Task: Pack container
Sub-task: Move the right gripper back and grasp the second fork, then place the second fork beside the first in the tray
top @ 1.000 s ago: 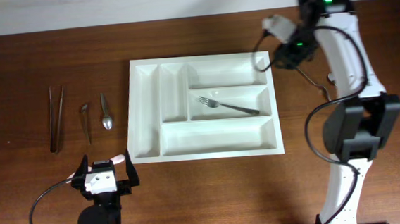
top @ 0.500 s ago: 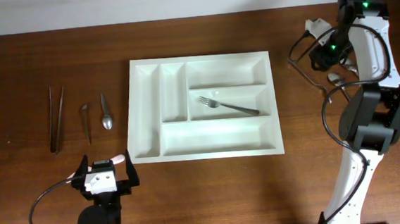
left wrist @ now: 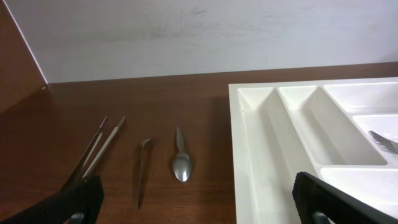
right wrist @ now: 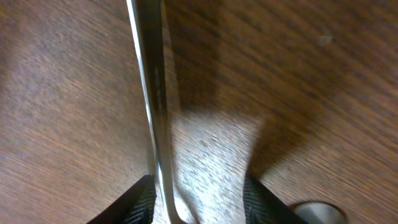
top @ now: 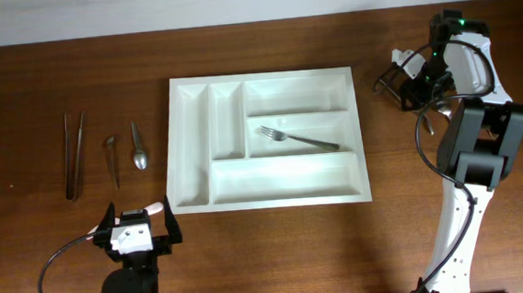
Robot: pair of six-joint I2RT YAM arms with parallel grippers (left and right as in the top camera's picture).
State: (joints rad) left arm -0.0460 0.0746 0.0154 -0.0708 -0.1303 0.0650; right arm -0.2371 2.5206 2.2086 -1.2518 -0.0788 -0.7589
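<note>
A: Our right fingers point(right wrist: 138, 202) hang beside the container point(top: 282, 177), over the right side of the worktop, no longer above its corner.
B: Parted around a utensil handle point(right wrist: 152, 93), not gripping. Our left fingers point(left wrist: 78, 199) stay wide, empty.

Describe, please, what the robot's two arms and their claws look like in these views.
The right arm has white links and black joints, a green light near its top and looping black cables. The left arm is mostly black, with a white housing and a black cable looped beside it. The left claw and right claw have black textured fingers.
</note>
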